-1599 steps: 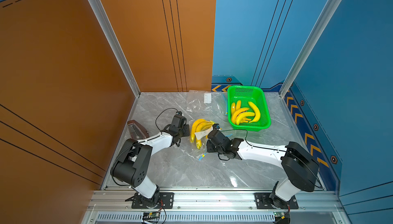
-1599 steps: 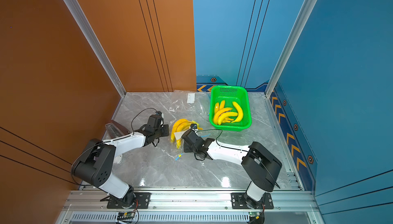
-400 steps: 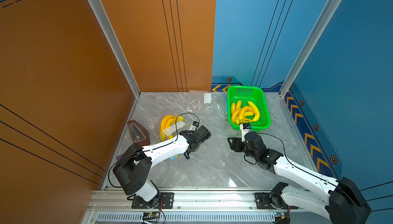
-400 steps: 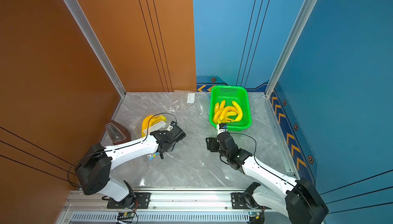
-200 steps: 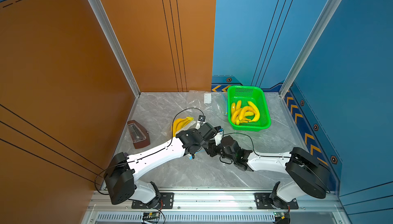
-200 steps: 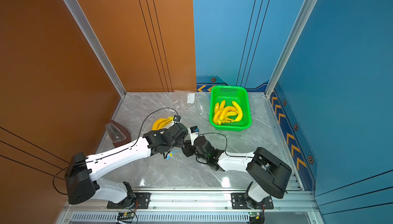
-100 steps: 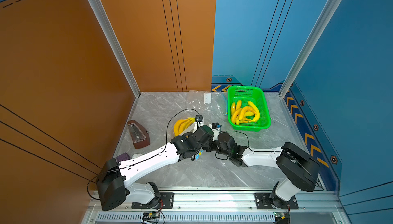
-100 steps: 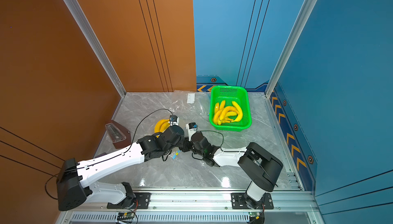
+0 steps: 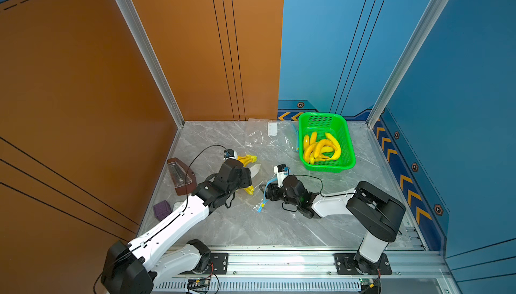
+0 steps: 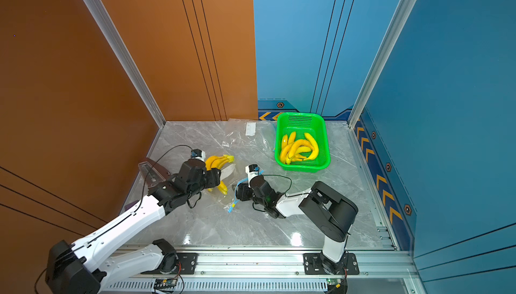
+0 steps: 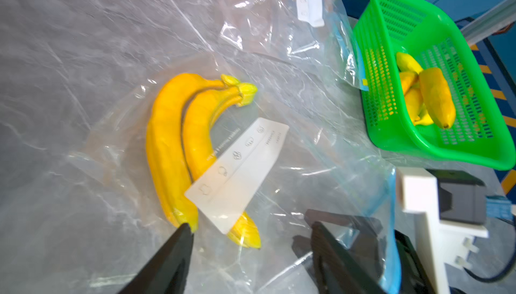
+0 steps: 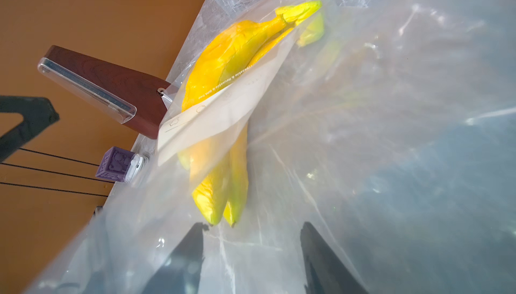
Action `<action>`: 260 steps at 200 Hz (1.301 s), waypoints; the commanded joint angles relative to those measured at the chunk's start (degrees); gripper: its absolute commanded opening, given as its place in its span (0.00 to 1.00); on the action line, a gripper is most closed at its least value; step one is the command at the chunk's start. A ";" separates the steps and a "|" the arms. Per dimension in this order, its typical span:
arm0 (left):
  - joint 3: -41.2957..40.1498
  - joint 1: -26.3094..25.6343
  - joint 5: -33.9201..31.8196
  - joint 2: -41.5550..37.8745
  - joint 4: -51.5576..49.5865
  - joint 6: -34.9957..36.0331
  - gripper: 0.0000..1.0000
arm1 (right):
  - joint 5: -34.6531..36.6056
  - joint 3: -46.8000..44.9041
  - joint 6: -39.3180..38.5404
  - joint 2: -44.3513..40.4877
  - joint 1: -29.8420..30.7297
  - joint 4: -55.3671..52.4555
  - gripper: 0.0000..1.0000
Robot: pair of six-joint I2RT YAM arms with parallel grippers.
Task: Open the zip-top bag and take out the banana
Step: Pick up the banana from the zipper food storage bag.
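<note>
A clear zip-top bag [image 9: 258,179] [image 10: 233,183] with a white label [image 11: 240,167] lies on the marble floor. Two yellow bananas [image 9: 247,160] [image 10: 216,161] [image 11: 173,139] [image 12: 223,64] lie inside it. Its blue zipper strip [image 9: 262,203] [image 10: 231,206] trails toward the front. My left gripper [image 9: 248,175] [image 10: 220,178] [image 11: 251,227] is open well above the bananas, with bag film beneath it. My right gripper [image 9: 265,192] [image 10: 237,192] [image 12: 252,225] is open at the bag's zipper end. Bag film covers its fingers and the banana tips lie just ahead of them.
A green basket [image 9: 329,168] [image 10: 304,168] holding several bananas stands at the back right. Another clear bag [image 9: 262,136] lies at the back. A brown wedge-shaped object [image 9: 181,176] and a purple block [image 9: 162,210] sit by the left wall.
My left gripper has opened and drawn back a little to the left. My right gripper's jaws have spread wider at the bag's end.
</note>
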 commanded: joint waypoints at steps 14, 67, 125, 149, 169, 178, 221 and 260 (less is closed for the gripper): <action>0.02 8.18 4.29 4.72 -0.09 6.51 0.84 | 0.18 2.55 -4.07 1.18 -0.17 -1.82 0.60; 1.04 21.51 5.19 20.49 5.64 3.10 0.96 | -1.35 4.49 -10.05 2.01 0.03 -4.98 0.61; -1.43 30.21 15.91 24.35 17.72 1.89 0.94 | -1.27 4.86 -9.93 3.55 0.39 -5.28 0.61; -2.36 31.20 18.79 27.25 19.68 1.27 0.88 | -1.29 5.01 -9.85 3.76 0.46 -5.43 0.61; -2.45 31.22 21.47 29.26 21.09 1.18 0.77 | -1.15 5.54 -9.76 4.10 0.43 -5.96 0.61; -2.51 31.16 22.45 30.05 21.40 1.17 0.73 | -1.39 5.93 -9.76 4.45 0.49 -5.90 0.61; -1.75 29.63 24.42 33.15 22.01 0.78 0.39 | -4.18 7.27 -10.10 7.38 0.71 -0.82 0.62; -2.31 25.39 22.24 31.59 21.99 0.14 0.26 | -5.85 8.15 -13.26 7.47 1.86 0.85 0.65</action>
